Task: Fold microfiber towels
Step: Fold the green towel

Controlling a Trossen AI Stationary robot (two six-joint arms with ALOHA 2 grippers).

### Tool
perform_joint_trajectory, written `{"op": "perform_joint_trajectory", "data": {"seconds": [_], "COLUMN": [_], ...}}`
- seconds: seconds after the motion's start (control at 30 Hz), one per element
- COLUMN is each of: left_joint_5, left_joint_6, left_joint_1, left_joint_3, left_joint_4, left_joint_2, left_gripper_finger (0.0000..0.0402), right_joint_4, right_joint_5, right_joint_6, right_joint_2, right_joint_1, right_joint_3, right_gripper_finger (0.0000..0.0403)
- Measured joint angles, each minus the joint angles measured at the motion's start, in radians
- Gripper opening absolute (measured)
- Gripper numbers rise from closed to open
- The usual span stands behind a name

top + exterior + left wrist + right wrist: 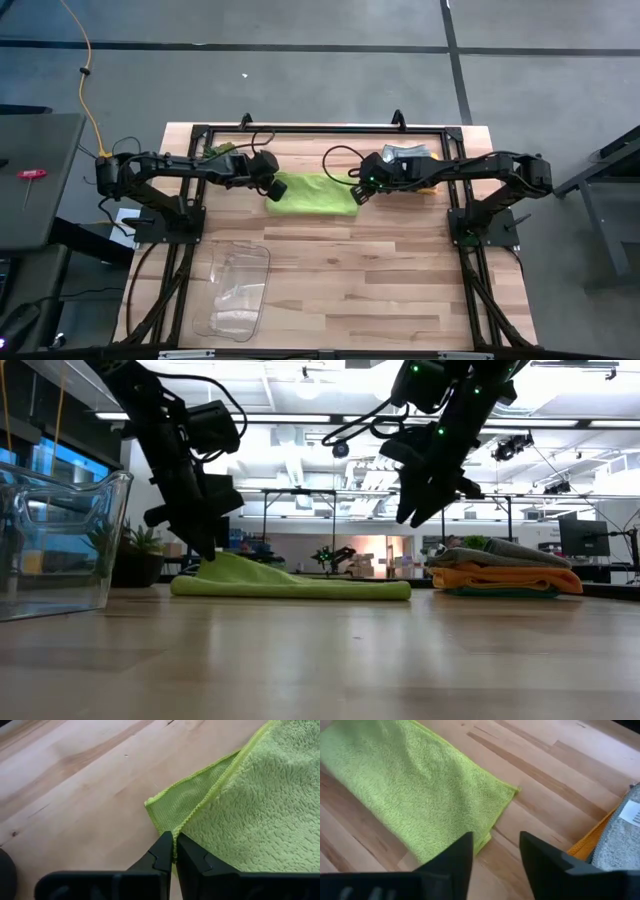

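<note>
1. As I read the overhead camera, the lime green towel [313,193] lies folded on the wooden table [340,290], and I take it as my landmark.
2. My left gripper [174,851] is at the towel's left end, fingers pinched tight on the hemmed edge; the low camera shows that end lifted into a small peak under the gripper while the rest lies flat.
3. My right gripper [496,851] hangs above the towel's right end, clear of the cloth, with its fingers parted and nothing between them.
4. Right of the green towel, well apart from it, sits a stack of folded towels [505,573]: grey on top, orange beneath, a darker layer at the bottom whose colour I cannot confirm.
5. On the near side of the green towel, towards the table's front left, stands a clear plastic bin [235,290].
</note>
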Motion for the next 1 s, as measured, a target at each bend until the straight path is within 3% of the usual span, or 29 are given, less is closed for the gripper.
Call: {"op": "perform_joint_trajectory", "data": {"seconds": [0.23, 0.47, 0.63, 0.83, 1.0], "left_joint_5": [0.003, 0.051, 0.169, 0.287, 0.291], "left_joint_6": [0.056, 0.093, 0.103, 0.109, 0.055], "left_joint_1": [0.006, 0.041, 0.079, 0.037, -0.046], "left_joint_3": [0.0, 0.014, 0.046, 0.047, 0.047], "left_joint_4": [0.001, -0.02, -0.027, 0.06, 0.215], "left_joint_2": [0.0, 0.0, -0.028, -0.041, 0.004], "left_gripper_finger": [0.0063, 0.0163, 0.0215, 0.0224, 0.0211], "right_joint_4": [0.036, 0.046, 0.045, 0.082, 0.302], "right_joint_5": [-0.057, -0.057, -0.118, -0.213, -0.245], "right_joint_6": [-0.006, -0.008, -0.028, -0.067, 0.052], "right_joint_2": [0.0, 0.0, 0.0, 0.0, 0.0], "right_joint_1": [0.0, -0.001, -0.002, -0.001, -0.002], "right_joint_3": [0.0, 0.0, 0.0, -0.065, -0.211], "right_gripper_finger": [0.0207, 0.0213, 0.0213, 0.0207, 0.0194]}}
